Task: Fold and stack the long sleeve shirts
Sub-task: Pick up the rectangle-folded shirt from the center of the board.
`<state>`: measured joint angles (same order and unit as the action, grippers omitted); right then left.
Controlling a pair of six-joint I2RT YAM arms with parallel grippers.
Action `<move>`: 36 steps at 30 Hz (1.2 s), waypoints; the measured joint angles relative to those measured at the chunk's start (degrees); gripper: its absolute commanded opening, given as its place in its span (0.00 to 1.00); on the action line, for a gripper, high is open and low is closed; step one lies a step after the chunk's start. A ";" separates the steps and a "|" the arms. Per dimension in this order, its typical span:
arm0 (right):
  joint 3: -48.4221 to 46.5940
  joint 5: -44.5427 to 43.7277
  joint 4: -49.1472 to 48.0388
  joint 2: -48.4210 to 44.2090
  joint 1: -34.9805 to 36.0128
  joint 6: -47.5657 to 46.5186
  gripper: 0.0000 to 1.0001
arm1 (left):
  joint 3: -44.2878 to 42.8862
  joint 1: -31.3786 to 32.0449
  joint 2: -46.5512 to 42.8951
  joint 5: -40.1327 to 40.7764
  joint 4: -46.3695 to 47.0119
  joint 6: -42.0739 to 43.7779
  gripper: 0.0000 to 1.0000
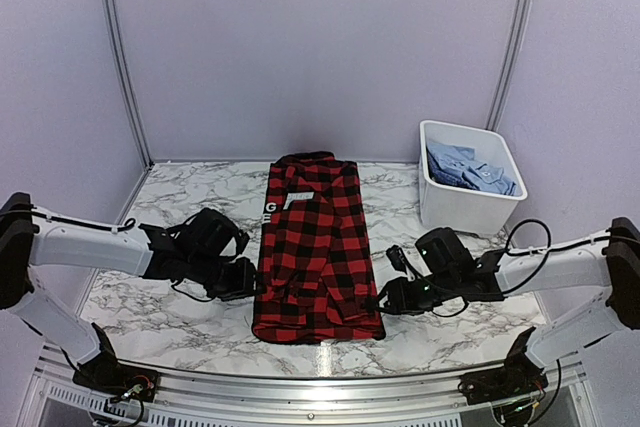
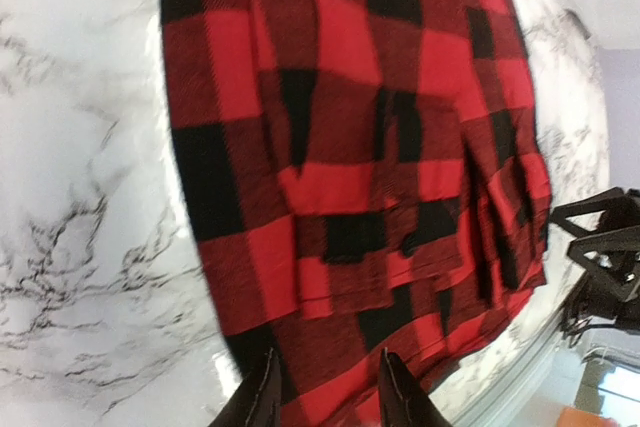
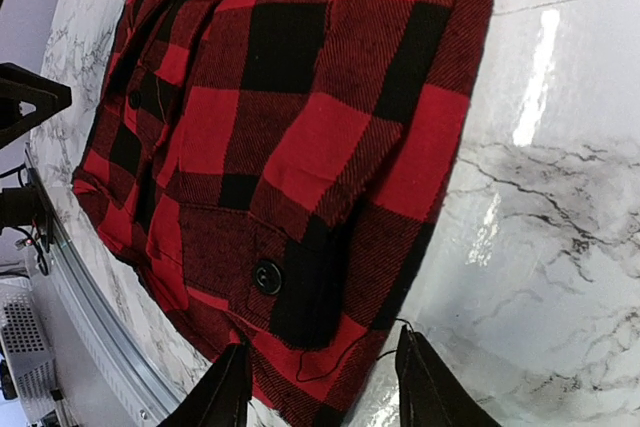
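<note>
Mid-table, on the marble table (image 1: 165,312): red-and-black check shirt (image 1: 318,247), already narrowed to a long strip, collar at the far end, hem at the near end. Far right: white tub (image 1: 462,209) holding light blue shirts (image 1: 470,169), well apart from the strip.

Left gripper (image 1: 256,285) low at the strip's left edge, near end. Jaws apart, fingertips (image 2: 262,392) straddling the cloth edge, nothing visibly pinched. Right gripper (image 1: 384,299) mirrored at the right edge, jaws likewise apart over the near right corner, just beside a black button (image 3: 266,277).

Judged step: take both near corners and fold the hem end toward the collar.

To do it well:
- Drive the lower finger under every layer at each corner. Layered edge visible in both wrist views, so easy to catch the top layer only.
- Close both sides together, at matching spots along the hem.
- Lift only enough to clear the cloth below, then carry both corners toward the far end at equal pace, hands parallel, to avoid a skewed crease.
- Lay the hem short of the collar, then release and press flat.
- Watch for a tucked layer slipping out sideways, or the strip dragging across the slick marble instead of folding.
- Leave room at the side for stacking the blue ones later.
</note>
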<state>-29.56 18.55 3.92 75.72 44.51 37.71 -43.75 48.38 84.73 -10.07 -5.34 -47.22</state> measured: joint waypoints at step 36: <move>5.84 2.93 -13.40 2.97 -0.07 6.64 0.55 | -0.33 -2.32 9.86 -4.50 6.45 -2.67 0.46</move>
<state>-23.73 21.47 -9.47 78.70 44.45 44.36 -44.07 46.06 94.59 -14.57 1.10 -49.89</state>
